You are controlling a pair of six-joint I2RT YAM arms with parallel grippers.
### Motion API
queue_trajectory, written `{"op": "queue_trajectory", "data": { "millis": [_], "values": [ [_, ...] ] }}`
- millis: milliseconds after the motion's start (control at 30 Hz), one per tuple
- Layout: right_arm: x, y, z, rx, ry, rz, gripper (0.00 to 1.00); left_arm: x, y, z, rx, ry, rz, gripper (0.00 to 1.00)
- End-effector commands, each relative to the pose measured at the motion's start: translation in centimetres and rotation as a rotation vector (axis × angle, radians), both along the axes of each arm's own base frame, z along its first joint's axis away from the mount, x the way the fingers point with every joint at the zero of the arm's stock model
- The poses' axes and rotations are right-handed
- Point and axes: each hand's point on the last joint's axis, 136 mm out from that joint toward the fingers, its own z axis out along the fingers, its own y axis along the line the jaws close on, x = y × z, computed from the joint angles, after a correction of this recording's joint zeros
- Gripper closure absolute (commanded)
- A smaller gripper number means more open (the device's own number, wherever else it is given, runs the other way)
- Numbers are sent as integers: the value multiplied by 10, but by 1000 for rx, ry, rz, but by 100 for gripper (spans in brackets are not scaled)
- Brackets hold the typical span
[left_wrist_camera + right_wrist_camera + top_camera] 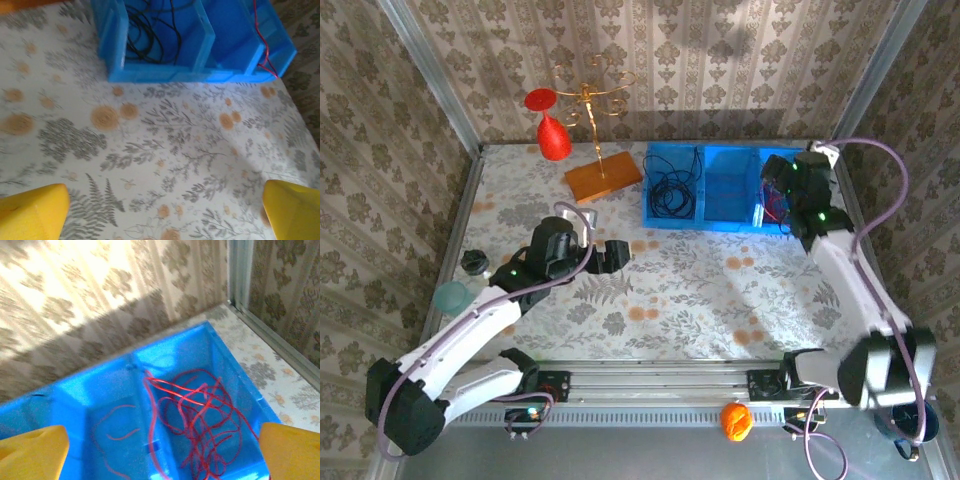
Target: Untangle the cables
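With my right fingers [287,452] spread empty above the red cables [200,412] in the end compartment of the blue bin [75,390] and my left fingers [30,212] likewise released over the surface [175,150], I'd pinch 1 light, floppy, snag-prone outer loop.

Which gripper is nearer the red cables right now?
Right. The right gripper hangs above the red cables, at the right end of the bin. The left gripper is out over the table, short of the bin's near wall.

Staged robot test booth — damask wallpaper panels [720,60] in aluminium frame [431,75], floral tablecloth [700,290].
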Motion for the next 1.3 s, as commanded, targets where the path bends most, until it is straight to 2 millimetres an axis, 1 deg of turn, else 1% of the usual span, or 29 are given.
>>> {"op": "queue_trajectory", "data": {
  "millis": [0, 100, 133, 200, 267, 333, 400, 467, 533, 600, 700, 767, 800, 833, 867, 933, 1000, 1067, 1167, 1233, 1267],
  "values": [
    [-34, 30, -10, 27, 11, 109, 0, 7, 43, 11, 225, -82, 129, 0],
    [-61, 51, -3, -36, 2, 185, 0, 13, 68, 27, 307, -165, 242, 0],
    [-69, 56, 0, -50, 0, 210, 0, 15, 72, 31, 322, -206, 251, 0],
    [-82, 75, 4, -91, -5, 313, 0, 20, 82, 35, 342, -264, 309, 0],
    [-92, 79, 0, -27, -33, 295, 0, 26, 93, 33, 352, -307, 380, 0],
    [-93, 84, -8, 38, -88, 308, 0, 33, 95, 30, 341, -381, 406, 0],
    [-95, 86, -16, 33, -125, 322, 0, 39, 94, 25, 345, -457, 396, 0],
    [-95, 78, -27, -6, -139, 290, 0, 44, 101, 19, 351, -510, 430, 0],
    [-95, 72, -35, -68, -156, 273, 0, 49, 101, 10, 385, -586, 401, 0],
    [-93, 74, -41, -155, -177, 309, 0, 53, 108, 2, 431, -627, 405, 0],
    [-94, 88, -52, -297, -212, 426, 0, 63, 121, -17, 500, -641, 406, 0],
    [-95, 94, -62, -353, -228, 476, 0, 70, 132, -31, 546, -625, 409, 0],
    [-96, 95, -67, -375, -234, 489, 0, 77, 145, -34, 561, -612, 453, 0],
    [-96, 96, -72, -394, -238, 500, 0, 80, 153, -35, 564, -590, 474, 0],
    [-97, 98, -78, -416, -236, 520, 0, 84, 157, -36, 559, -599, 459, 0],
    [-99, 102, -86, -457, -231, 566, 0, 91, 174, -42, 525, -585, 505, 0],
    [-99, 101, -91, -471, -221, 573, 0, 96, 189, -52, 482, -574, 526, 0],
    [-98, 97, -97, -470, -205, 560, 0, 102, 199, -64, 482, -562, 545, 0],
    [-95, 90, -105, -464, -195, 538, 0, 111, 201, -79, 497, -570, 516, 0],
    [-91, 83, -109, -456, -190, 510, 0, 117, 201, -84, 503, -603, 506, 0],
    [-88, 79, -112, -456, -188, 499, 0, 121, 206, -90, 500, -596, 525, 0]
  ]
}}
